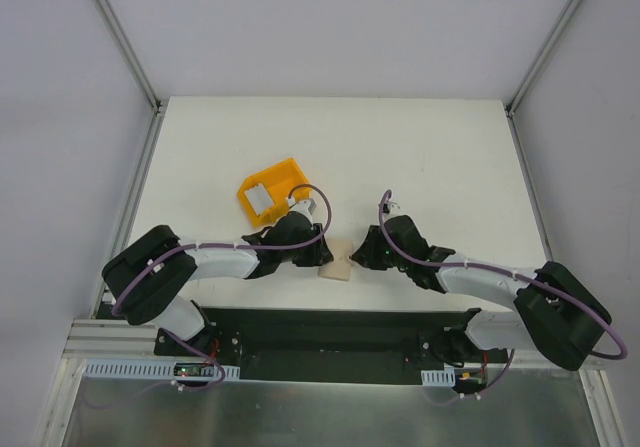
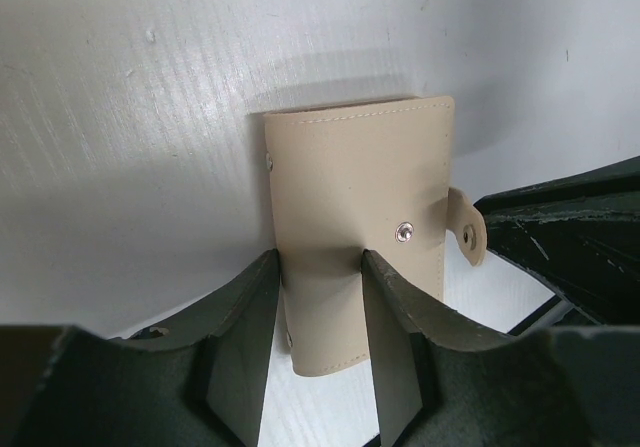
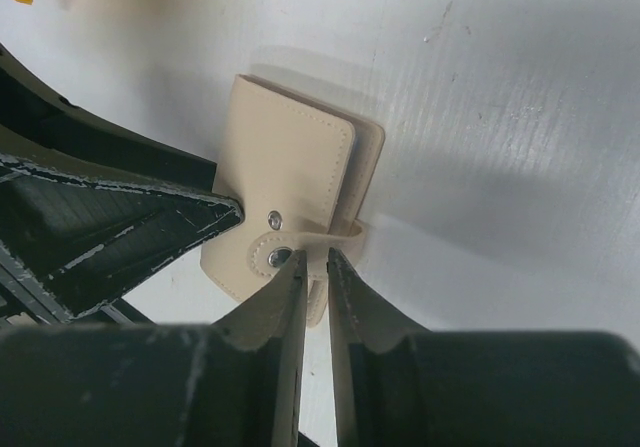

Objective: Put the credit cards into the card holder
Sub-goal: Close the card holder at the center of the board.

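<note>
So, the card holder (image 1: 337, 263) is lying on the white table (image 1: 420, 157) right between the two grippers, on the near side. It's a small beige leather-ish wallet, stitched along the edge, with a silver snap stud (image 2: 404, 231) on the cover and a little strap (image 2: 468, 229) that's unsnapped.

The right wrist view shows the right gripper (image 3: 316, 259) just starting to open at that strap, which you can't make out from above. The left wrist view has the left gripper (image 2: 320, 259) with its fingers apart at the holder's near end, one of them overlapping the cover. Gripping or just pressing, I can't tell.

The top view shows the yellow bin (image 1: 285, 172) behind the left arm, with a silvery credit card (image 1: 260, 199) in it.
</note>
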Controlling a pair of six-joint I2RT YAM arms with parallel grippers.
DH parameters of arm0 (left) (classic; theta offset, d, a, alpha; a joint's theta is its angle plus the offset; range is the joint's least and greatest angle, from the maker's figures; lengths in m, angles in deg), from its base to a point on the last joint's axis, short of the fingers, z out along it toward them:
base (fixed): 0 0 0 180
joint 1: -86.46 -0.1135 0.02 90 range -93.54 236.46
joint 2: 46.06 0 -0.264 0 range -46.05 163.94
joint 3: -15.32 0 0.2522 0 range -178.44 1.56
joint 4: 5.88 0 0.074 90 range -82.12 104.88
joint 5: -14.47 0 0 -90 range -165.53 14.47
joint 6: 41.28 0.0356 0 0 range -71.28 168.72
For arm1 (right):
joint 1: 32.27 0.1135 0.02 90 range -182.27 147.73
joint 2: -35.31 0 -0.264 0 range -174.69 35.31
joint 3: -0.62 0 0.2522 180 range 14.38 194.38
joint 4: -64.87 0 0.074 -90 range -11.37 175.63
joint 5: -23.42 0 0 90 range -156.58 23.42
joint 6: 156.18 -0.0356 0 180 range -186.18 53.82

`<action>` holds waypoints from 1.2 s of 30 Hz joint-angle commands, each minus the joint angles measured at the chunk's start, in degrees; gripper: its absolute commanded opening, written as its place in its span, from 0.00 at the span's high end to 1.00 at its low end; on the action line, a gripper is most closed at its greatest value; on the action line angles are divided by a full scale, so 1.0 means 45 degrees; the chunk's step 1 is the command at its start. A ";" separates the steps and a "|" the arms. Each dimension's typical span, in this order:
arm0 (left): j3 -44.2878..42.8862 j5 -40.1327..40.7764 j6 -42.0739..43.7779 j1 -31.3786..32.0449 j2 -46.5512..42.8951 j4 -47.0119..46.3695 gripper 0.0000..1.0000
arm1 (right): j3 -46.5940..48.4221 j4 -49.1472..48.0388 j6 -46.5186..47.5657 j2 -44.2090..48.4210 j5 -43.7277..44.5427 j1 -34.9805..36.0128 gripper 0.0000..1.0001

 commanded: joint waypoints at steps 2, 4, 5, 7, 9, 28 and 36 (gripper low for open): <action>0.0125 0.0020 0.0355 0.0134 0.0466 0.1049 0.61 | 0.0719 -0.0576 0.0266 -0.0291 -0.0371 -0.0052 0.83; 0.0106 0.0001 0.0355 0.0154 0.0505 0.1049 0.61 | 0.0798 -0.0654 0.0285 -0.0467 -0.0508 -0.0052 0.83; 0.0087 0.0001 0.0355 0.0134 0.0505 0.1029 0.61 | 0.0837 -0.0654 0.0286 -0.0565 -0.0547 -0.0052 0.83; 0.0067 -0.0019 0.0355 0.0153 0.0544 0.1049 0.61 | 0.0876 -0.0713 0.0324 -0.0682 -0.0606 -0.0052 0.82; 0.0067 -0.0038 0.0355 0.0153 0.0563 0.1010 0.61 | 0.0954 -0.0752 0.0344 -0.0838 -0.0684 -0.0033 0.81; 0.0164 -0.0038 0.0082 0.0153 0.0427 0.0971 0.61 | 0.0856 -0.0754 0.0129 -0.0859 -0.0333 0.0358 0.82; 0.0203 -0.0116 -0.0133 0.0173 0.0485 0.0951 0.61 | 0.1013 -0.0537 -0.0124 -0.1229 -0.0254 0.0534 0.82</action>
